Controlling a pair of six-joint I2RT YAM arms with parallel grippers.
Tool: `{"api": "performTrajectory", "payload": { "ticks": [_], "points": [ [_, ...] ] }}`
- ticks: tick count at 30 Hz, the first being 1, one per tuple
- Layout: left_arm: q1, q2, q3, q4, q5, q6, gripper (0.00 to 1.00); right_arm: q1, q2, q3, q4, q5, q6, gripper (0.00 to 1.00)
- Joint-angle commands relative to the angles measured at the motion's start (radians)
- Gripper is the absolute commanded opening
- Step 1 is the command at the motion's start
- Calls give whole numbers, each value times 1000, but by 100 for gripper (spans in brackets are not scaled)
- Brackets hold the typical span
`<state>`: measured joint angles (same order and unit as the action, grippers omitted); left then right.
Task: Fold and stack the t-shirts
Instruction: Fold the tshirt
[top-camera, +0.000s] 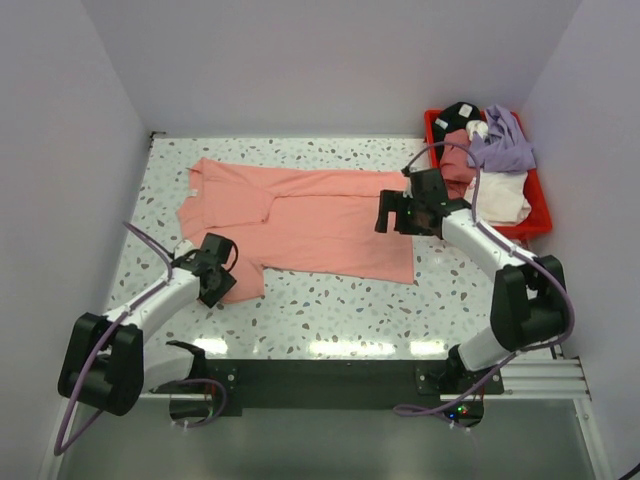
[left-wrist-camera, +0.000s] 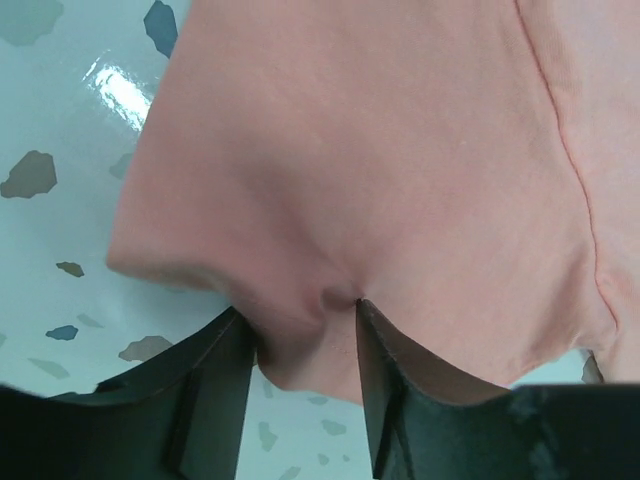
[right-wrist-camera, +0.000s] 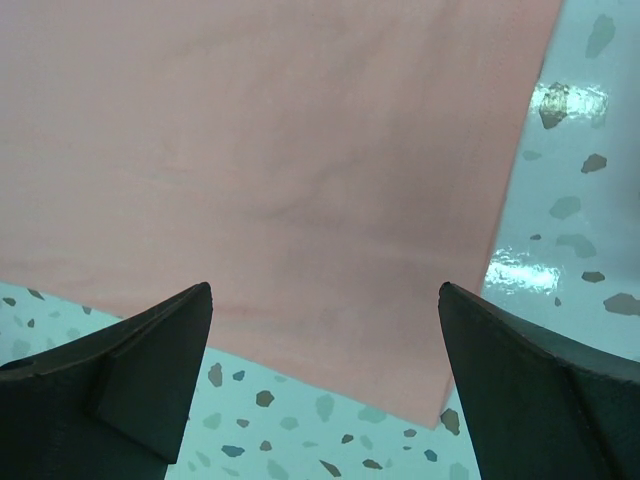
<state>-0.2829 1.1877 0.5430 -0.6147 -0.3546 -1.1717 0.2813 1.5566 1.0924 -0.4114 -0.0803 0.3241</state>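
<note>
From above, the salmon t-shirt (top-camera: 305, 220) lies spread on the counter (top-camera: 330, 310), with other shirts (top-camera: 495, 160) heaped in the red bin (top-camera: 540, 215), partly covering one another. The left wrist view shows the left gripper (left-wrist-camera: 305, 335) pinching a puckered fold at the shirt's edge, its fingers cut off below. In the right wrist view, the right gripper (right-wrist-camera: 325, 340) hangs spread wide above the shirt's corner, touching nothing.

Table top (top-camera: 330, 310): white terrazzo pattern, grey and brown flecks, glossy; bright light patches reflected along near edge. Pale lavender walls (top-camera: 300, 60) enclose it on three sides: back, left, right. Dark seam at back left corner where the walls meet the table. Black plate (top-camera: 320, 380) along near edge, silver rail (top-camera: 540, 375) to its right. Grey floor strip (top-camera: 380, 445) below. Even overhead light, soft shadows.
</note>
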Motion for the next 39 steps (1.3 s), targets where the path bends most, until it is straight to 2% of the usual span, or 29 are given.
{"api": "performTrajectory", "payload": {
  "ticks": [1, 11, 18, 21, 25, 27, 33, 36, 39],
  "points": [
    [-1, 23, 5, 46, -15, -20, 47, 2, -70, -54, -13, 42, 26, 99],
    [-1, -11, 26, 53, -21, 27, 0, 47, -208, -249, -75, 152, 118, 99],
    [-1, -34, 54, 41, -29, 61, 0, 45, -312, -364, -93, 171, 165, 98],
    [-1, -49, 52, 23, -37, 60, 0, 47, -300, -390, -76, 186, 190, 95],
    [-1, -74, 40, -6, -41, 52, 0, 45, -253, -394, -21, 201, 210, 85],
    [-1, -83, 28, -11, -43, 43, 0, 45, -239, -396, 14, 179, 220, 72],
    [-2, -118, 21, -51, -70, 24, 0, 47, -170, -391, 23, 157, 220, 63],
    [-1, -128, 17, -63, -72, 21, 0, 45, -152, -402, 31, 163, 220, 62],
    [-1, -128, 8, -62, -73, 20, 0, 45, -136, -414, 52, 159, 225, 55]
  ]
}}
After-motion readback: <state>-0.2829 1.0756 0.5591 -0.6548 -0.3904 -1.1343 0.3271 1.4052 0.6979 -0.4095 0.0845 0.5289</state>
